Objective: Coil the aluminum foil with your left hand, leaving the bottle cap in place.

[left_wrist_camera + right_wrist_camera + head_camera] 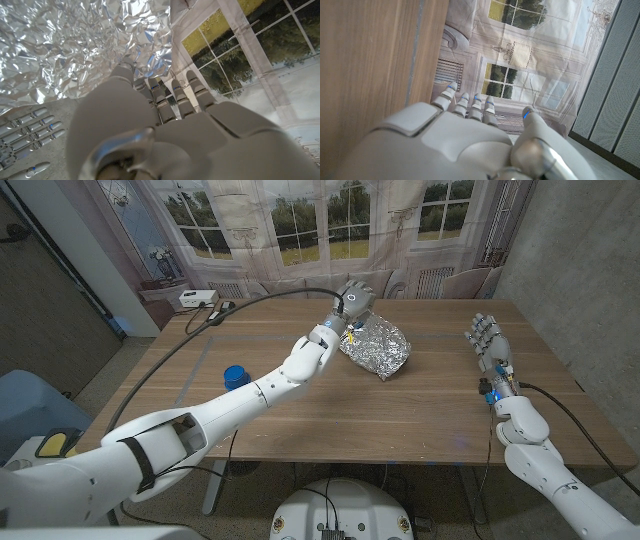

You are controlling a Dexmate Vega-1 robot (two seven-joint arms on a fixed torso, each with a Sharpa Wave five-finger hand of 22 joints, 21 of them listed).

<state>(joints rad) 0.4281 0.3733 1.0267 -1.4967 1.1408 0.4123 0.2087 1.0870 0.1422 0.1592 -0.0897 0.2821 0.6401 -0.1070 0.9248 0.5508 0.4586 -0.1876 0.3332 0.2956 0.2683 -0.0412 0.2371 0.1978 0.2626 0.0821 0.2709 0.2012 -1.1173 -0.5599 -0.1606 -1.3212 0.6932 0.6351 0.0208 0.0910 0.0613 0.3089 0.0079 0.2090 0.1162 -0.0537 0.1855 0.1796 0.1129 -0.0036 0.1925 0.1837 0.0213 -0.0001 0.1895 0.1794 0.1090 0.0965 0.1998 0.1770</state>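
Your left hand [353, 304] reaches across the wooden table [300, 420] to the far middle, where the aluminum foil [380, 348] hangs from it above the table as a crumpled, partly gathered bundle. The hand sits at the foil's far-left edge, holding it. In the left wrist view the fingers [165, 97] extend forward beside the creased foil [75, 45], which the hand is holding.

The blue bottle cap [235, 375] stands on the table's left part, well apart from the foil and just beside your left forearm, which passes near it. It looks undisturbed, so that condition of the task holds for now.

Your right hand [489, 340] waits at the table's right side, fingers apart and pointing forward, holding nothing; the right wrist view shows its fingers [465, 105] free, beside the table edge.

Judged from the foil's shape, it is not being coiled yet: the bundle is loosely bunched rather than wound tight. You have yet to roll it compactly while keeping your forearm off the cap.
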